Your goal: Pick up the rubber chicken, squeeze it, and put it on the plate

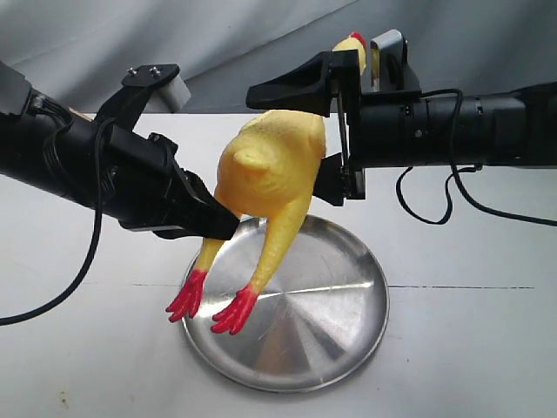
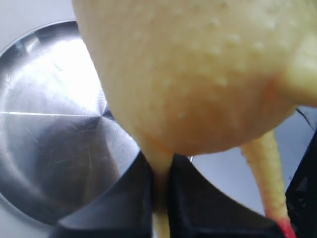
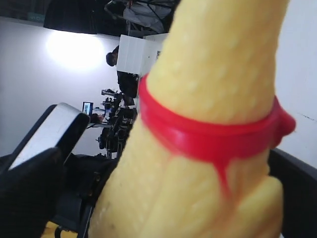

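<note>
The rubber chicken (image 1: 270,165) hangs in the air over the plate (image 1: 331,322), yellow body up and red feet (image 1: 213,305) dangling. My left gripper (image 1: 218,225) is shut on one thin leg just under the body; in the left wrist view the black jaws (image 2: 161,188) pinch that leg below the chicken's body (image 2: 198,74). My right gripper (image 1: 291,144) stands open and wide, one finger over the body and one below it, and the body is not dented. The right wrist view is filled by the chicken (image 3: 208,64) with its red collar. Its head (image 1: 352,42) peeks out behind the right gripper.
The plate (image 2: 49,124) lies on a white table (image 1: 470,348) with a grey backdrop behind. Black cables (image 1: 435,205) trail from both arms over the table. A thin seam line crosses the tabletop beside the plate.
</note>
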{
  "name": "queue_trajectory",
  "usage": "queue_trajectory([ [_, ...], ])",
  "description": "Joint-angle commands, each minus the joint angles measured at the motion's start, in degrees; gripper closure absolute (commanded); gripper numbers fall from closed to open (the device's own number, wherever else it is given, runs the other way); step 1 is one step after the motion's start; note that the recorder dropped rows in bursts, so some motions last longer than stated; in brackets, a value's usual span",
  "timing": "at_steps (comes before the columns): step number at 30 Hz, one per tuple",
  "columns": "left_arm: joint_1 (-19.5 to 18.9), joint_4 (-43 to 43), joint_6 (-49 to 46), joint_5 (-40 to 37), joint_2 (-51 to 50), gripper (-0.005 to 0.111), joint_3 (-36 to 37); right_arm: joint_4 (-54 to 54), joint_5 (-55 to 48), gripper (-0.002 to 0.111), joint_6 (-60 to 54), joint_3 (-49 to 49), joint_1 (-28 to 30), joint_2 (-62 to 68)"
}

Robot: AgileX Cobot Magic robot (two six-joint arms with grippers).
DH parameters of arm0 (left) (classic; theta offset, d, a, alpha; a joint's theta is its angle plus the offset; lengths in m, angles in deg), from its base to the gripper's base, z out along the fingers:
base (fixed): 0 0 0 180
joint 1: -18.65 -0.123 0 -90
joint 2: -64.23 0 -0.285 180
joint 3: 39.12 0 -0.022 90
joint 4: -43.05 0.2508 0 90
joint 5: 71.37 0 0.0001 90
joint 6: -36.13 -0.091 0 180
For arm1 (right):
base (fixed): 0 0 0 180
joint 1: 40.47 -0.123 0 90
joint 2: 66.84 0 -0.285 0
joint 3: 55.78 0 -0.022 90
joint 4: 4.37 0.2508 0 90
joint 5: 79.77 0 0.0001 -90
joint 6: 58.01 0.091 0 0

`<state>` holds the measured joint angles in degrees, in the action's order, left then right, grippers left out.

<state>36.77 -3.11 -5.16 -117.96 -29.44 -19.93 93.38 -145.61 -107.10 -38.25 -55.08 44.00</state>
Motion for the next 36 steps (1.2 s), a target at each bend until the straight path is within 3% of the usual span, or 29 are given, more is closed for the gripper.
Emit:
queue_trajectory([
  [1, 0.2, -1.3, -0.6, 0.7, 0.3, 0.107, -0.6, -0.3, 0.3, 0.036, 0.2, -0.4, 0.4, -0.1],
  [2, 0.2, -1.3, -0.6, 0.7, 0.3, 0.107, -0.6, -0.8, 0.3, 0.047, 0.2, -0.4, 0.4, -0.1],
  [5, 0.2, -1.3, -0.6, 0.7, 0.3, 0.107, -0.6, -2.2, -0.6, 0.1, -0.2, -0.4, 0.4, -0.1],
  [6, 0.2, -1.3, -0.6, 0.7, 0.3, 0.107, -0.6, -2.3, -1.0, 0.107, -0.7, -0.4, 0.4, -0.1],
  [20, 0.2, -1.3, -0.6, 0.7, 0.3, 0.107, -0.6, -2.4, -0.1, 0.107, -0.5, -0.4, 0.4, -0.1],
  [23, 0.2, -1.3, -0.6, 0.7, 0.3, 0.107, -0.6, -2.4, -0.1, 0.096, -0.5, -0.4, 0.4, -0.1],
  [25, 0.2, -1.3, -0.6, 0.7, 0.3, 0.107, -0.6, -2.4, 0.0, 0.08, -0.5, -0.4, 0.4, -0.1],
  [30, 0.2, -1.3, -0.6, 0.7, 0.3, 0.107, -0.6, -2.3, 4.3, 0.019, -1.4, -0.4, 0.4, -0.1],
  [32, 0.2, -1.3, -0.6, 0.7, 0.3, 0.107, -0.6, -2.3, 5.4, 0.003, -1.4, -0.4, 0.4, -0.1],
  [36, 0.2, -1.3, -0.6, 0.7, 0.3, 0.107, -0.6, -2.2, 4.5, 0.003, 1.8, -0.4, 0.4, -0.1],
])
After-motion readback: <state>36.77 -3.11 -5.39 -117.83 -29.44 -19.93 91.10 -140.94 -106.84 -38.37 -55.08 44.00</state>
